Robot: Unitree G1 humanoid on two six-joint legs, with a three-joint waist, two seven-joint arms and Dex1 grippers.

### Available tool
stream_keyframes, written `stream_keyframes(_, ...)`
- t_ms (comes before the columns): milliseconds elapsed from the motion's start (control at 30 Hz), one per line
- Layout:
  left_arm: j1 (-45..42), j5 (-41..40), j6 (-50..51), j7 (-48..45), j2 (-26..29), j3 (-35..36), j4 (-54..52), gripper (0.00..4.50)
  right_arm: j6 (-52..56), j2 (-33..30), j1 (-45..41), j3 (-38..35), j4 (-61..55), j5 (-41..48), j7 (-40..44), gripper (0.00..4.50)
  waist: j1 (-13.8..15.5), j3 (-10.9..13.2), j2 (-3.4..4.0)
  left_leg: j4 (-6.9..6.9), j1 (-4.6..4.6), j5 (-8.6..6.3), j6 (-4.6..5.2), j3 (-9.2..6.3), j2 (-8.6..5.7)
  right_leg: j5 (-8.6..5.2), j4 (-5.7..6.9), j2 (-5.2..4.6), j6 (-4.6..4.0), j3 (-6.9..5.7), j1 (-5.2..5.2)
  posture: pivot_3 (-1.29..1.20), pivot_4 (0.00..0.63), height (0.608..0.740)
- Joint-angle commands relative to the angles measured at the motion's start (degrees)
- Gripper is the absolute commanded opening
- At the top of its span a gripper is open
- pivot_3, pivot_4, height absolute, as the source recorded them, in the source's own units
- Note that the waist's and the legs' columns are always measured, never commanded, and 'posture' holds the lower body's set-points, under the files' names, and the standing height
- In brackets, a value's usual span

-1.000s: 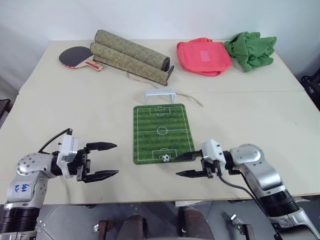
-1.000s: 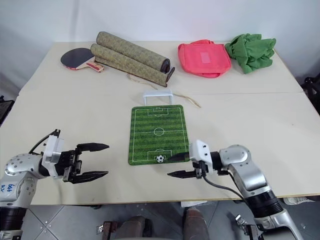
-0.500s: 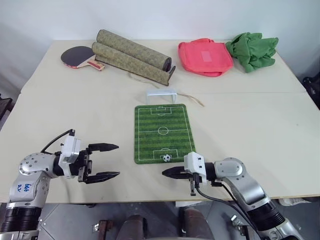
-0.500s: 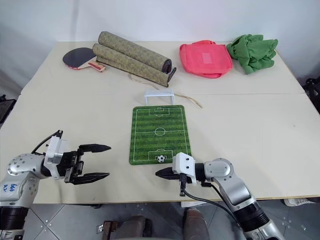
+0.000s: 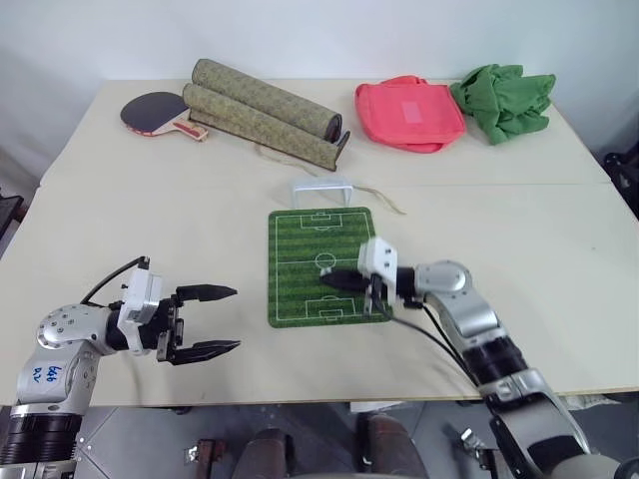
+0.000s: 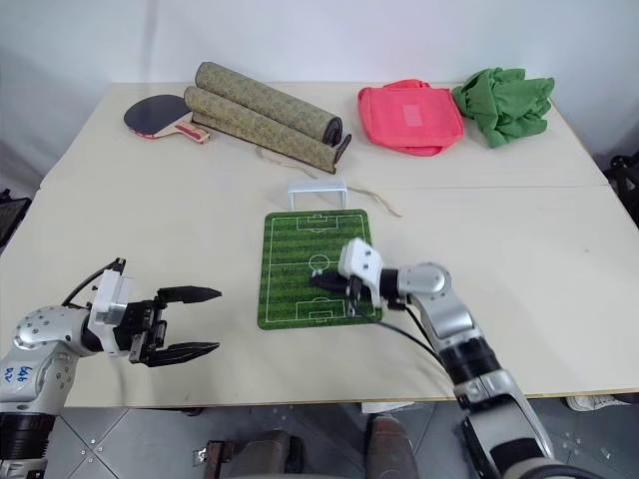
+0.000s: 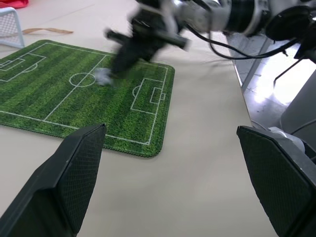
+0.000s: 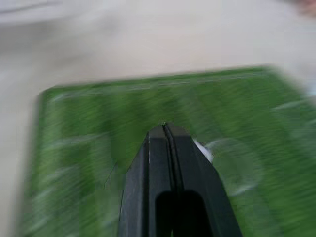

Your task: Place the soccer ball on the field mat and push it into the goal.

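Blue handwritten marks stand on the left arm's grey casing (image 5: 42, 374), too small to read with certainty. No other text, label or number is legible.

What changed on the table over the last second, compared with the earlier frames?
The right gripper closed and swept forward over the green striped field mat, its shut tips now near the centre circle. The tiny white soccer ball has left the near penalty box and lies blurred by those tips. The open left gripper, the small white goal and the mat stayed put.

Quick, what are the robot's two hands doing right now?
Left gripper: jaws open, holding nothing.
Right gripper: jaws shut, holding nothing, over the field mat.
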Motion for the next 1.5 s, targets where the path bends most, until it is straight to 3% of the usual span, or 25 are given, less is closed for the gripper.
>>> stream_keyframes(33,1.4,-1.3,0.7,0.9,0.1,1.3,-2.6,4.50,2.6,1.5,1.4,-0.3,-4.1,1.7,-0.6,0.02,0.0,0.0,0.00,-0.01,0.00,0.00,0.00,-0.05,0.00,0.00,0.02,0.00,0.00,-0.03,0.00,0.00,0.150,0.740)
stream_keyframes(333,2.2,-1.5,1.3,1.1,0.6,2.1,-3.4,4.50,2.7,-1.2,8.3,-1.2,-13.0,5.2,4.8,0.02,0.1,0.0,0.00,-0.02,-0.04,0.00,0.00,-0.05,-0.05,0.00,-0.02,-0.02,-0.01,-0.05,0.00,0.00,0.150,0.740)
stream_keyframes(500,2.2,-0.7,-0.1,0.7,1.6,3.7,-2.1,4.50,-0.3,-8.1,14.9,-7.3,-17.8,11.1,10.9,0.02,0.3,0.0,0.00,-0.01,-0.05,0.00,0.00,-0.03,-0.06,0.00,-0.04,-0.03,-0.01,-0.04,0.00,0.00,0.150,0.740)
stream_keyframes(667,2.0,2.5,-4.8,1.5,3.0,6.2,3.7,4.50,-4.1,-20.8,28.6,-20.1,-20.5,15.7,17.0,0.02,1.3,0.0,0.02,-0.09,-0.05,-0.01,0.01,0.02,-0.06,0.00,-0.17,-0.02,0.00,-0.06,0.03,0.00,0.150,0.740)
stream_keyframes(900,0.3,3.8,-6.4,6.4,2.8,8.1,6.7,4.50,-4.4,-24.0,38.9,-30.0,-25.9,19.6,14.6,0.02,1.6,0.0,0.01,-0.05,0.14,0.00,0.01,0.32,0.05,0.04,-0.03,0.00,-0.02,0.09,0.06,0.00,0.150,0.740)
stream_keyframes(1100,0.4,4.9,-7.4,8.7,2.9,8.3,7.6,4.50,-4.5,-22.3,38.6,-34.9,-29.0,21.8,8.3,1.92,1.7,0.0,0.01,0.00,0.18,0.00,0.02,0.33,0.04,0.07,-0.01,-0.02,-0.02,0.12,0.10,0.00,0.150,0.740)
stream_keyframes(1333,-3.2,2.8,-5.6,13.6,1.8,10.4,8.2,4.50,-5.1,-22.6,39.7,-36.5,-29.4,22.0,6.6,4.34,2.2,0.0,0.00,0.02,0.12,0.00,0.02,0.27,0.01,0.09,-0.06,-0.02,0.00,0.10,0.11,0.00,0.150,0.740)
stream_keyframes(1500,-5.1,0.2,-0.9,15.2,1.6,11.3,7.2,4.50,-2.9,-21.5,38.7,-36.5,-30.2,24.7,3.8,4.46,1.9,0.0,0.01,0.01,0.13,0.00,0.02,0.27,0.03,0.09,-0.05,0.00,0.01,0.09,0.11,0.00,0.150,0.740)
